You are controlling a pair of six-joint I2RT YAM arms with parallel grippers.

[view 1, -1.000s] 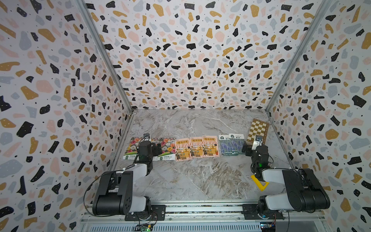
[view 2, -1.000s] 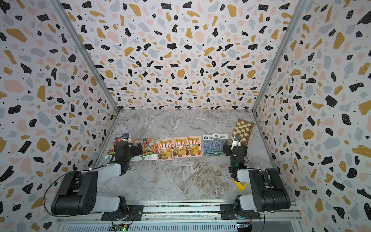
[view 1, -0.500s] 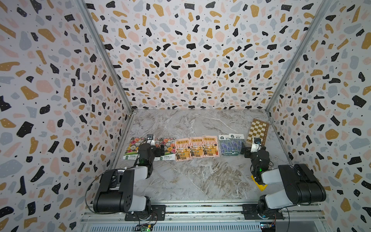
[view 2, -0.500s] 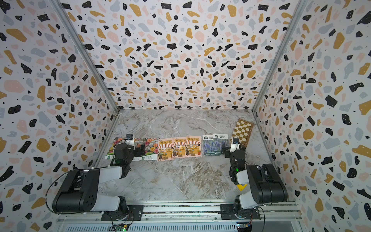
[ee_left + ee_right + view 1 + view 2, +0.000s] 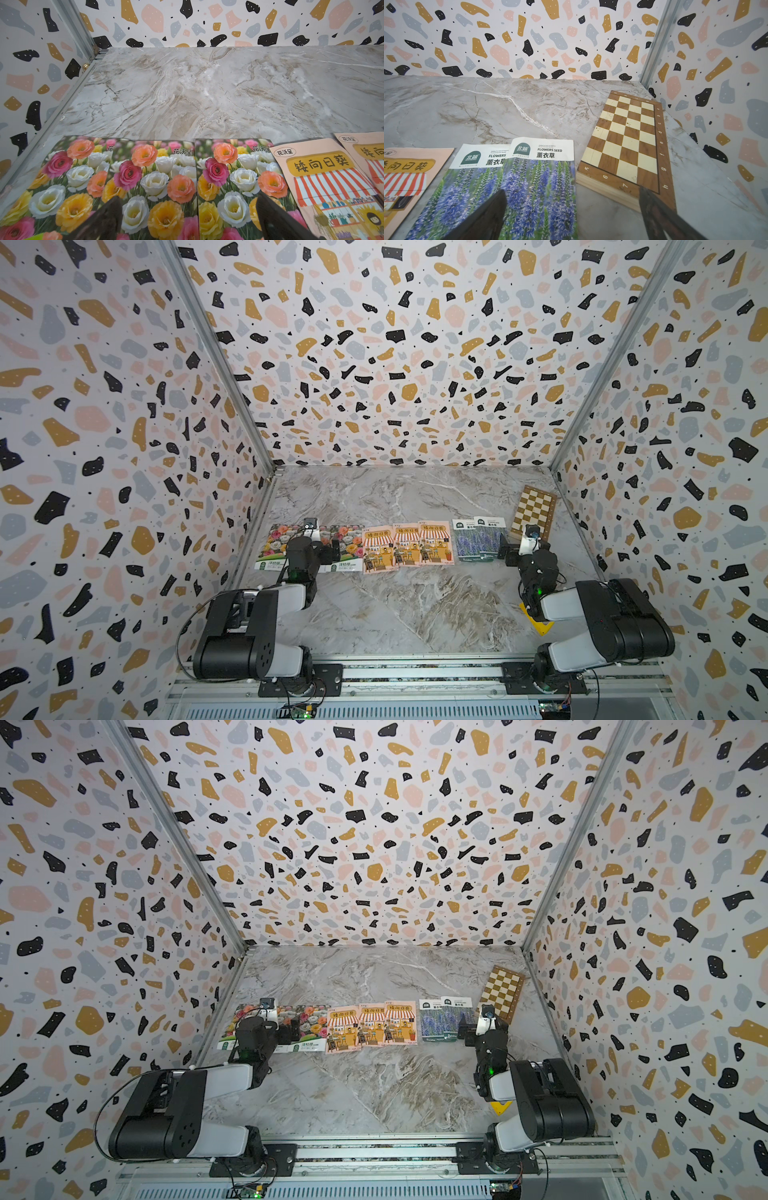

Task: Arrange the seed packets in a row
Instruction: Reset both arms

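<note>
Eight flat, glossy, rectangular seed packets (image 5: 374, 1027) lie face up in one row across the grey marble-patterned worktop (image 5: 415, 614), as both top views show. The row begins at the robot's left, close to the speckled terrazzo-patterned side wall (image 5: 124, 489), with three flower-photo packets (image 5: 149, 178) in many colours, each with a white-green label strip. In the left wrist view they sit edge to edge, and the two nearest the wall overlap. Next come three pink-orange shop-awning packets (image 5: 405, 545), each lapping its neighbour. After a sliver of bare worktop come two purple lavender packets (image 5: 542, 176) with white labels, the right one lying partly over the left.

The left pincer (image 5: 188, 199) hangs low over the flower-photo packets, spread wide with nothing between its dark fingers (image 5: 104, 218). The tips are clear of the packets. The right pincer (image 5: 572, 195) hangs at the row's right end, also wide and empty. One of its fingers is over a lavender packet and the other is over the near corner of a brown-and-cream wooden checkerboard (image 5: 627, 139). That board lies flat just beyond the last packet, near the right wall and askew to the row.

A yellow plastic triangular frame (image 5: 542, 626) shows partly from under the right arm, near the front edge
</note>
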